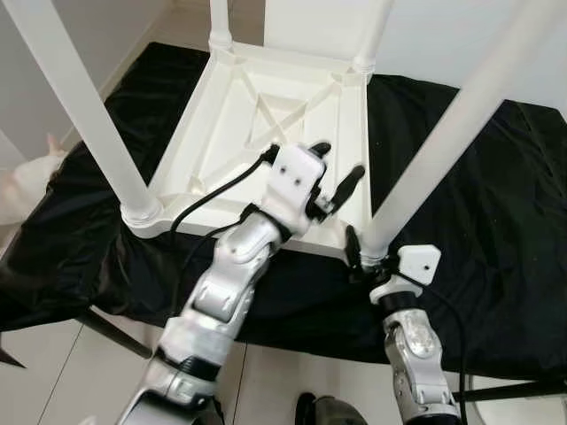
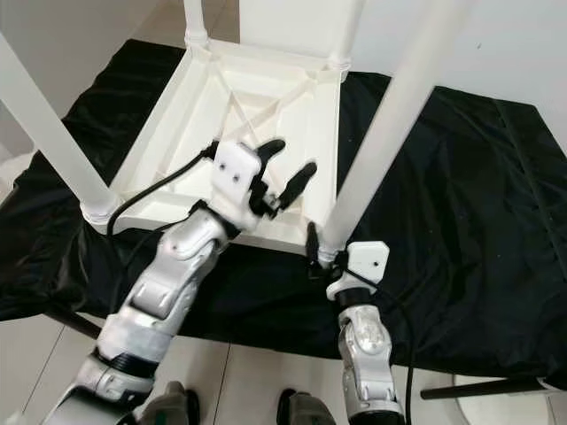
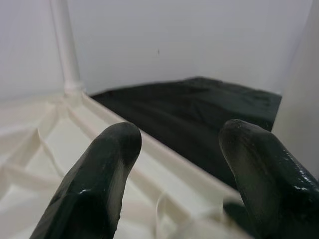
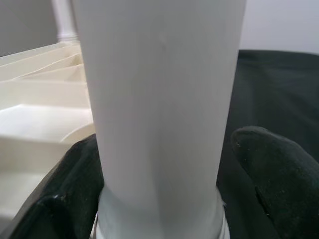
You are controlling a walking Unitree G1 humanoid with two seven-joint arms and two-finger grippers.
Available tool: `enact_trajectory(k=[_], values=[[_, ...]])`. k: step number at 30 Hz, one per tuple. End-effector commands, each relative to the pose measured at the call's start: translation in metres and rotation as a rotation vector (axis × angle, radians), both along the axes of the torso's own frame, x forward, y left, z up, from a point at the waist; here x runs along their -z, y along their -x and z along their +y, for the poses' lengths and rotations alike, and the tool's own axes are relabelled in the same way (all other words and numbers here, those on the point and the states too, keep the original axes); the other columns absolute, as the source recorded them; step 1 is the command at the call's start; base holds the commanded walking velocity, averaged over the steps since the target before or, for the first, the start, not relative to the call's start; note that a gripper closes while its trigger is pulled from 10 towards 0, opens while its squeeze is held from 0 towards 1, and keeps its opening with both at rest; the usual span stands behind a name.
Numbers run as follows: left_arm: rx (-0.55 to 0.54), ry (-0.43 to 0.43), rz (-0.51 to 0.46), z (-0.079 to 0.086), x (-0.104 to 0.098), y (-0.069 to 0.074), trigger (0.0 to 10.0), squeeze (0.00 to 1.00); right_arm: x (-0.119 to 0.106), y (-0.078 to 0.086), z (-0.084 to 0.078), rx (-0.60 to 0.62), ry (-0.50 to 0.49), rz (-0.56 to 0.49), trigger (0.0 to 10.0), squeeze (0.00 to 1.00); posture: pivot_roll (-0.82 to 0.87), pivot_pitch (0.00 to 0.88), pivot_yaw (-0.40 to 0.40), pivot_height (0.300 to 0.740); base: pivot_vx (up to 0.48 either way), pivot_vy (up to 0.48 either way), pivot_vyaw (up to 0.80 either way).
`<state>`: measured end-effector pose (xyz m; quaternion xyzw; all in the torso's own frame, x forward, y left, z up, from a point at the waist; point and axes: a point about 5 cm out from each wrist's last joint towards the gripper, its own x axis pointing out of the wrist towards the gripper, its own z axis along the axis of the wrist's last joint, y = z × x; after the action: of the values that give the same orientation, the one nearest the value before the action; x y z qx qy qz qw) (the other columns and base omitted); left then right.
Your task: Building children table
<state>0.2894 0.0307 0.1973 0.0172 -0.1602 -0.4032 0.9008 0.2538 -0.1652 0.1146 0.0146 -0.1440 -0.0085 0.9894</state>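
The right gripper is sitting at the base of the near right table leg, its two black fingers lying on either side of the white tube just above the collar where the leg meets the tabletop. In the right wrist view the leg is standing between the fingers, with the left one pressing against it and a narrow gap showing beside the other, so whether it is truly clamping I cannot tell. The left gripper is hovering over the underside of the table, near its front right edge, with its fingers spread apart and holding nothing; the left wrist view is showing the ribbed white frame under them and the black cloth beyond.

The white children's table is lying upside down on the black cloth, its ribbed underside facing up and its four legs pointing upward. The near left leg is rising from the front left corner, and two far legs are standing at the back corners. The cloth is covering a low surface with pale tiled floor in front of it and a light wall behind
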Motion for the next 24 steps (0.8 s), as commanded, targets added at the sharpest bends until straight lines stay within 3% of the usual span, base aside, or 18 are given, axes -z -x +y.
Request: enact_trajectory(k=[1,9,15,24], values=[[0.035,-0.002,-0.008,-0.001,-0.002,0.001,10.0,0.00,-0.001,0.003,-0.009,0.041,-0.007,-0.003,10.0,0.00,0.09,0.084,-0.038,0.740,0.000,0.000,0.00],[0.028,-0.029,-0.005,0.010,0.001,0.003,10.0,0.00,-0.003,0.004,-0.004,0.001,0.025,0.000,10.0,0.00,0.09,0.079,-0.040,0.740,0.000,0.000,0.00],[0.147,-0.116,0.012,0.018,0.012,0.021,10.0,0.00,-0.030,0.008,0.008,-0.013,0.033,-0.068,10.0,0.00,0.09,0.071,-0.049,0.740,0.000,0.000,0.00],[0.149,-0.165,0.015,0.022,0.024,0.024,10.0,0.00,-0.058,0.013,0.014,0.010,0.048,-0.130,10.0,0.00,0.08,0.065,-0.056,0.740,0.000,0.000,0.00]])
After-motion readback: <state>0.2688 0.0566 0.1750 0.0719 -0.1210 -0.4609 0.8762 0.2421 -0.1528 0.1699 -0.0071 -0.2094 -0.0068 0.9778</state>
